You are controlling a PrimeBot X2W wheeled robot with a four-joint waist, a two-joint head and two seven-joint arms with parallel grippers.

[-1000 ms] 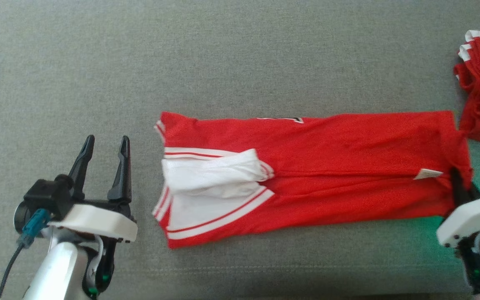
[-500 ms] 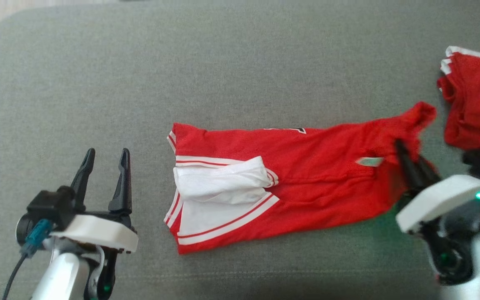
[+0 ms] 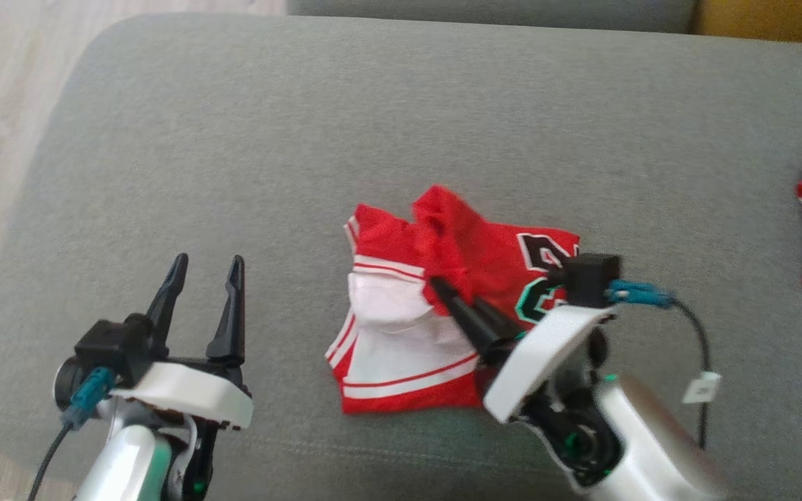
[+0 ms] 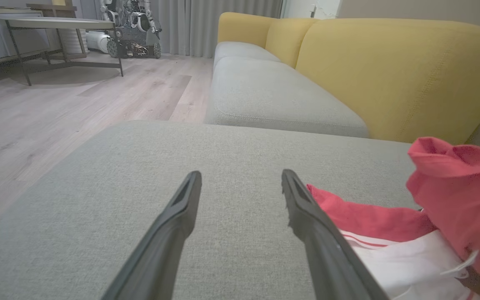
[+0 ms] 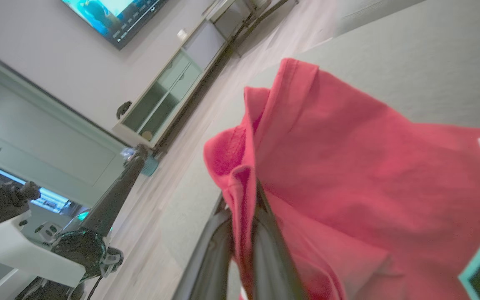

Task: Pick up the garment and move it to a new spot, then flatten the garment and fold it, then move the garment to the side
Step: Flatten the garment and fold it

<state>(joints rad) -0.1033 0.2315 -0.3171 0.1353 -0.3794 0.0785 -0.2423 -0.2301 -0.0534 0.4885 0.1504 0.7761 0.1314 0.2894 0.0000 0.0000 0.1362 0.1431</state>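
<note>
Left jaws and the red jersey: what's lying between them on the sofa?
Nothing: the head view shows bare grey cushion between the left gripper, jaws open, and the red jersey.

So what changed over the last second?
The right end effector, shut on one end of the garment, carried that end toward the robot's left and over the rest, folding it; a number now shows. The left end effector stayed open, off the cloth.
</note>
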